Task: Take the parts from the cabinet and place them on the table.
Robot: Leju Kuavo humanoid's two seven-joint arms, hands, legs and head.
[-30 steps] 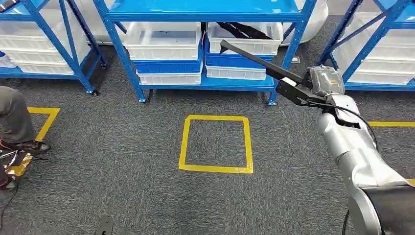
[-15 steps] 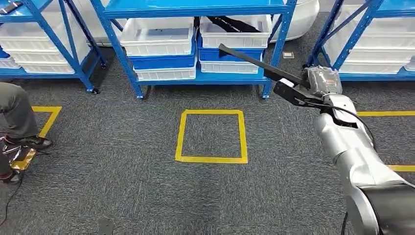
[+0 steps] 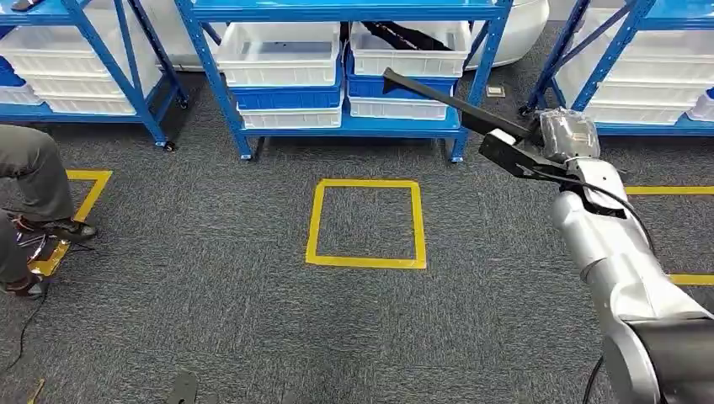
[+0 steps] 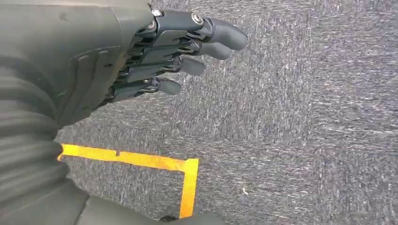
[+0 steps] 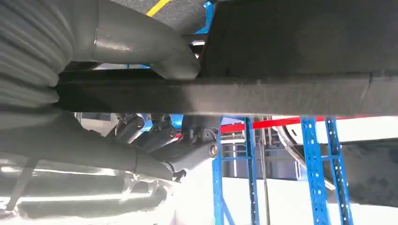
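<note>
Left hand [image 4: 155, 56] hangs over dark grey carpet [image 4: 305, 117], fingers [image 4: 220, 35] extended, slightly apart, holding nothing. Right hand [image 3: 562, 139], raised at silver arm's end, grips long black flat part [image 3: 446, 105], which points up-left toward blue metal shelf rack [image 3: 337, 126]. Yellow tape square [image 3: 366, 223] on carpet between. White plastic bins [image 3: 282, 46] on rack; another black part [image 3: 404, 35] lies in right bin.
</note>
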